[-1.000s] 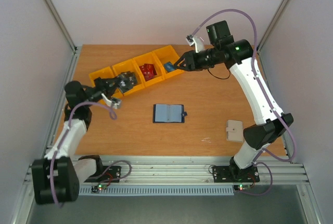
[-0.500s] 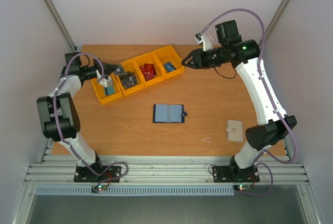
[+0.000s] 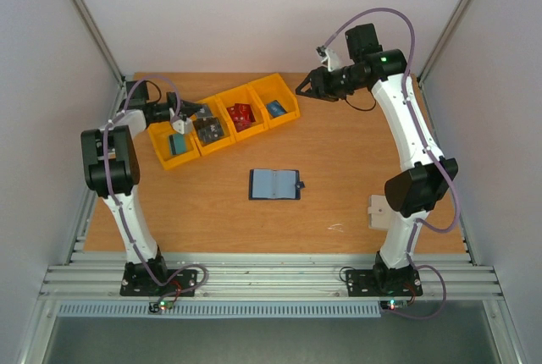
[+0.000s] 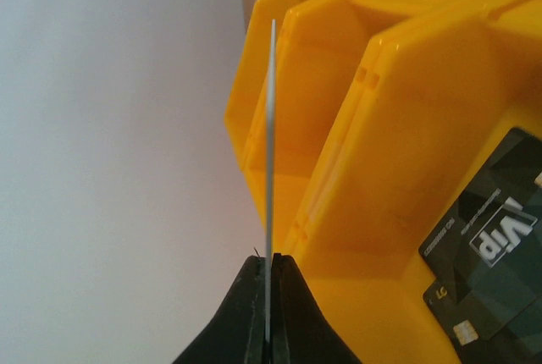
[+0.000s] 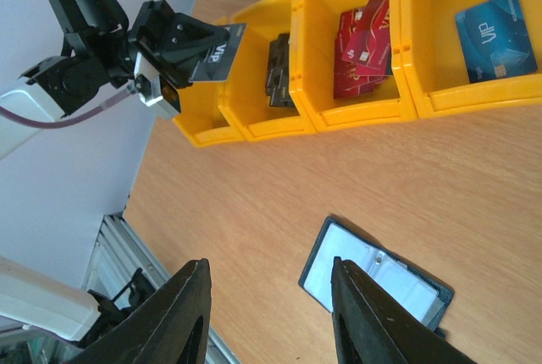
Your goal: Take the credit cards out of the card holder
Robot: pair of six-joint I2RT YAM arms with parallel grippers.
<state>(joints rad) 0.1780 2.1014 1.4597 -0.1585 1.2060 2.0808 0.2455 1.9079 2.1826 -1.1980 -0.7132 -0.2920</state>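
The card holder (image 3: 275, 184) lies open on the table, its pale pockets up; it also shows as the dark-rimmed card holder (image 5: 377, 284) in the right wrist view. My left gripper (image 3: 185, 112) is shut on a grey credit card (image 5: 213, 57), held above the left bins. That card (image 4: 271, 127) is edge-on between the closed left gripper (image 4: 271, 261). My right gripper (image 3: 303, 86) hangs open and holds nothing, above the far end of the bin row; its fingers (image 5: 190, 313) frame the table.
Four yellow bins (image 3: 254, 87) run diagonally at the back. They hold a teal card (image 3: 178, 142), dark cards (image 3: 210, 129), red cards (image 3: 240, 116) and a blue card (image 3: 275, 109). A beige pad (image 3: 379, 209) lies at the right, partly behind the right arm.
My left arm has moved farther back and down, carrying the card over the bins. My right gripper has drawn back from the rightmost bin.
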